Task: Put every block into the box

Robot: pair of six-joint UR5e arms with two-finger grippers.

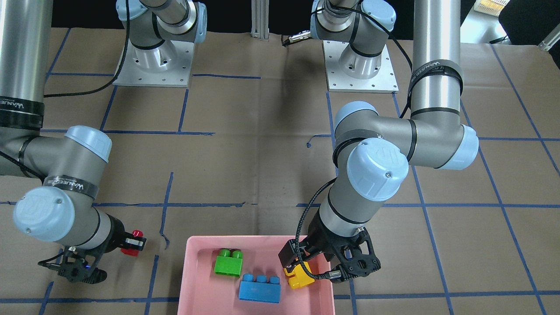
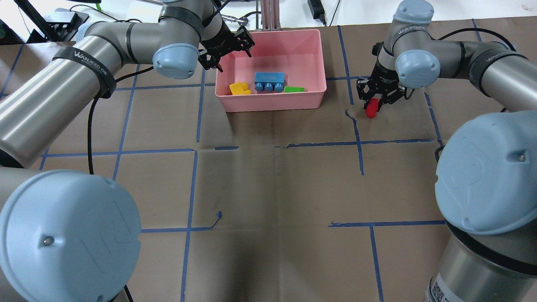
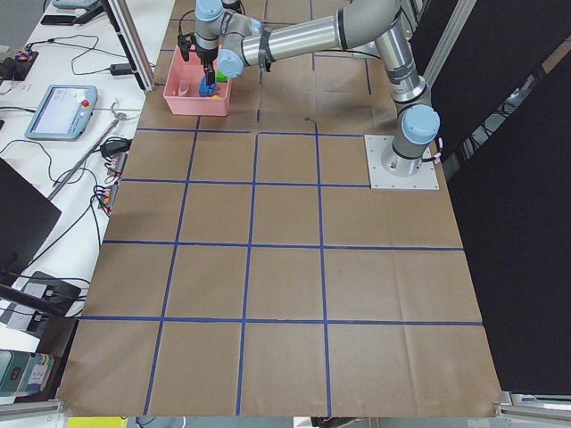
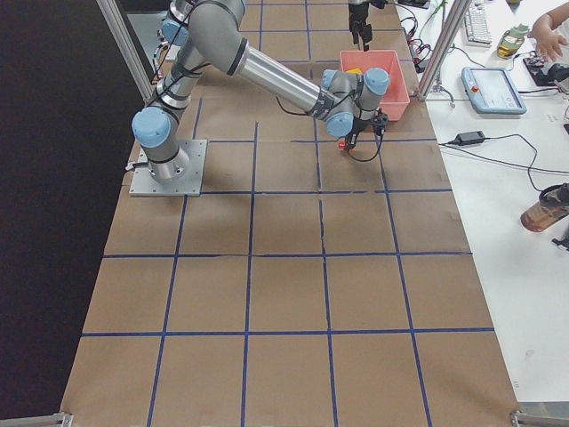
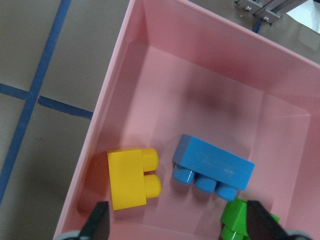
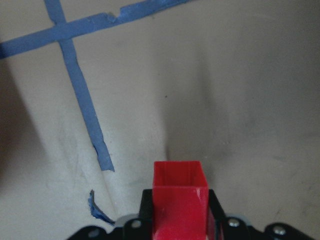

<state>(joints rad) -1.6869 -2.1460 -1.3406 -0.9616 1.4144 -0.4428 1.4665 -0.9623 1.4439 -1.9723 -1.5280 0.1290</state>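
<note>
Right gripper (image 2: 373, 105) has its jaws pinched in on the little red brick (image 2: 371, 111), out on the brown paper near the far edge of the worktop, just off the robot's-right side of the pink box (image 2: 272, 104). I can't tell whether the brick is clear of the paper or resting on it. Here's the worry: it's the tiniest piece of the set and smooth plastic, with a good part of it sticking out past the fingertips, so a quick swing could twist it or pop it loose. Carry it low and it may clip the box's side wall, shoving the light tray along the far edge or knocking the brick free. The left gripper (image 5: 180, 226) hangs over the opposite end of the box, jaws spread wide with nothing between them, so the two arms could crowd each other if the right one reaches deep. Let go from too high and the brick might bounce off the bricks already inside and hop the shallow rim. The box sits about midway along the far edge and holds the other three. The yellow brick (image 5: 129, 180) lies on its side by the wall under the left gripper, the blue brick (image 5: 215, 167) lies beside it, also tipped with its three studs sideways, and the green brick (image 5: 240, 217) comes next along. The red one looks glossy and square-ended in the right wrist view, barely wider than the jaws holding it.
</note>
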